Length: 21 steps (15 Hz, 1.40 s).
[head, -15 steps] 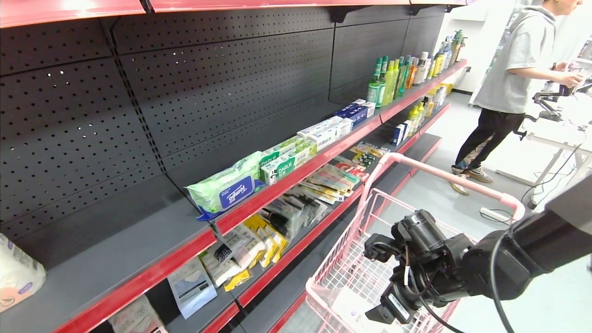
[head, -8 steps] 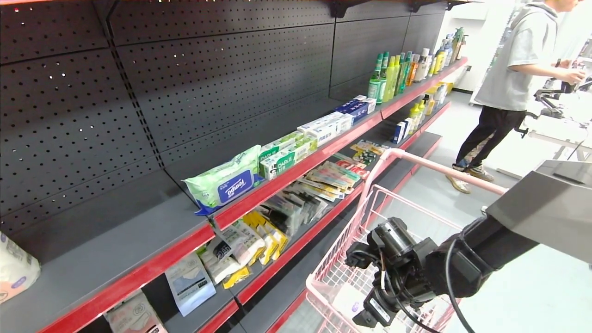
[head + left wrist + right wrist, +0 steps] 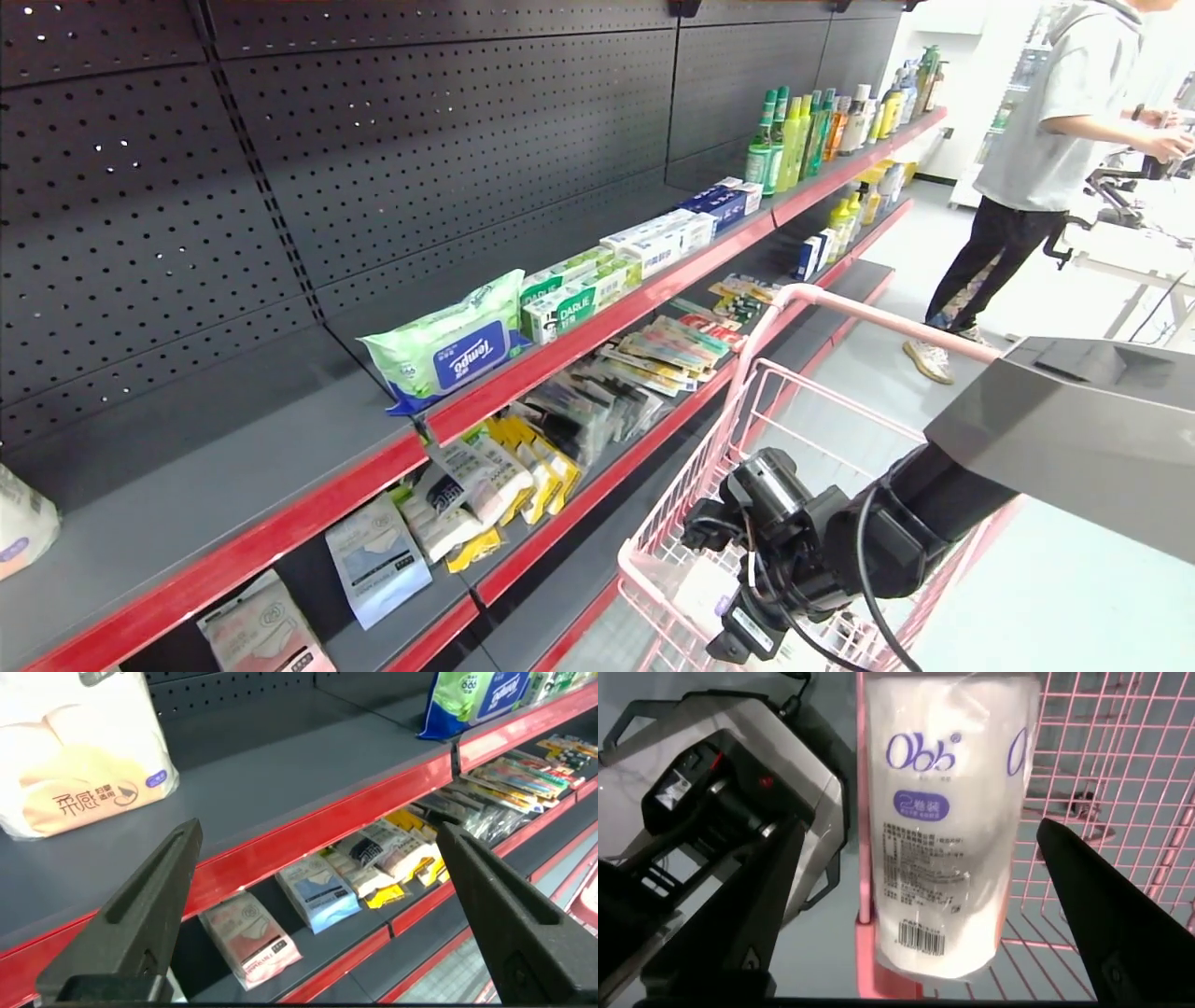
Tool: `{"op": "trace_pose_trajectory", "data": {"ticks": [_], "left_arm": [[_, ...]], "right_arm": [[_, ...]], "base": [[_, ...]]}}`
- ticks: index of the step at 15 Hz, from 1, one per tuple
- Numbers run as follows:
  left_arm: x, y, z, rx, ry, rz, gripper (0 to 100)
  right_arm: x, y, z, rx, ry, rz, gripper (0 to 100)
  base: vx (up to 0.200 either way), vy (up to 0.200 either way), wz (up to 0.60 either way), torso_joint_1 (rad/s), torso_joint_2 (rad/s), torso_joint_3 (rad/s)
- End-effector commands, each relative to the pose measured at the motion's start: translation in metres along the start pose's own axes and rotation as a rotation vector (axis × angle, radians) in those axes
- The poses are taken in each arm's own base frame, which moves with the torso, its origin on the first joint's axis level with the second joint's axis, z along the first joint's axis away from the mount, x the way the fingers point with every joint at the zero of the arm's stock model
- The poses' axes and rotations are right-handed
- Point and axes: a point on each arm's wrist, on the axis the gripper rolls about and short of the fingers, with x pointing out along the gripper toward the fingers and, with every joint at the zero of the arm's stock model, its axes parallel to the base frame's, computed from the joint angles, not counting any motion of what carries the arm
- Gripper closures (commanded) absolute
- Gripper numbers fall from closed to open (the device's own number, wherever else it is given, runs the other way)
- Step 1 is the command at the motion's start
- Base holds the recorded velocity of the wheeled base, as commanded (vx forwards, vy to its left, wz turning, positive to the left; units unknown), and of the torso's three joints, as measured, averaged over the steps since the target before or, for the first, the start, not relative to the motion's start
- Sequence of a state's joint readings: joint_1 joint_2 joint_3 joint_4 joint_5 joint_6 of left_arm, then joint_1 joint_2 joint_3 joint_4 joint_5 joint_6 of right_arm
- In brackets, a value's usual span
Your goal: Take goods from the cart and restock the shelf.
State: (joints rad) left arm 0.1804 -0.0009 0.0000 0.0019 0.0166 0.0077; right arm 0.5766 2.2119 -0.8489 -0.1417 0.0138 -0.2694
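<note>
Lying in the cart (image 3: pixel 1120 793) by its rim, the pack (image 3: pixel 943 831) looks light and soft: a white, film-wrapped bundle that would likely give under pressure, with a wrap that may be slippery. A hold across its narrow width, near the middle, seems safest, with a moderate squeeze. The right end effector (image 3: pixel 923 831) hangs over it, fingers spread wide to either side of the pack, touching nothing. The left end effector (image 3: pixel 318 831) is likewise wide open and empty, facing the shelf (image 3: pixel 308 765) near the paper rolls (image 3: pixel 75 756).
</note>
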Motion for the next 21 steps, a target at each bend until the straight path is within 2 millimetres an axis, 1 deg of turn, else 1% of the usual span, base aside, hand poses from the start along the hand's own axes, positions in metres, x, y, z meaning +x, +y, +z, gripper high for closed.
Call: {"op": "trace_pose_trajectory", "data": {"ticks": [1, 3, 9, 12, 14, 16, 19, 21], "left_arm": [[0.0, 0.0, 0.0, 0.0, 0.0, 0.001, 0], [0.0, 0.0, 0.0, 0.0, 0.0, 0.001, 0], [0.0, 0.0, 0.0, 0.0, 0.0, 0.001, 0], [0.0, 0.0, 0.0, 0.0, 0.0, 0.001, 0], [0.0, 0.0, 0.0, 0.0, 0.0, 0.001, 0], [0.0, 0.0, 0.0, 0.0, 0.002, 0.001, 0], [0.0, 0.0, 0.0, 0.0, 0.002, 0.001, 0], [0.0, 0.0, 0.0, 0.0, 0.002, 0.001, 0]], "right_arm": [[0.002, -0.002, 0.004, 0.002, -0.008, -0.011, 0], [0.007, -0.004, 0.006, 0.004, 0.0, -0.034, 0], [0.017, -0.004, 0.007, 0.004, 0.016, -0.031, 0], [0.022, -0.006, 0.007, 0.008, 0.021, -0.031, 0], [0.022, -0.008, 0.008, 0.012, 0.017, -0.034, 0], [0.021, -0.016, 0.013, 0.022, 0.0, -0.045, 0], [0.022, -0.025, 0.009, 0.023, 0.006, -0.053, 0], [0.027, -0.026, 0.007, 0.025, 0.02, -0.052, 0]], "base": [[0.0, 0.0, 0.0, -0.036, 0.08, 0.056], [0.0, 0.0, 0.0, -0.011, 0.03, 0.013], [0.0, 0.0, 0.0, -0.008, 0.01, 0.009], [0.0, 0.0, 0.0, -0.123, 0.3, 0.155], [0.0, 0.0, 0.0, -0.018, 0.04, 0.023], [0.0, 0.0, 0.0, 0.0, 0.0, 0.0], [0.0, 0.0, 0.0, 0.0, 0.0, 0.0], [0.0, 0.0, 0.0, 0.0, 0.0, 0.0]]}}
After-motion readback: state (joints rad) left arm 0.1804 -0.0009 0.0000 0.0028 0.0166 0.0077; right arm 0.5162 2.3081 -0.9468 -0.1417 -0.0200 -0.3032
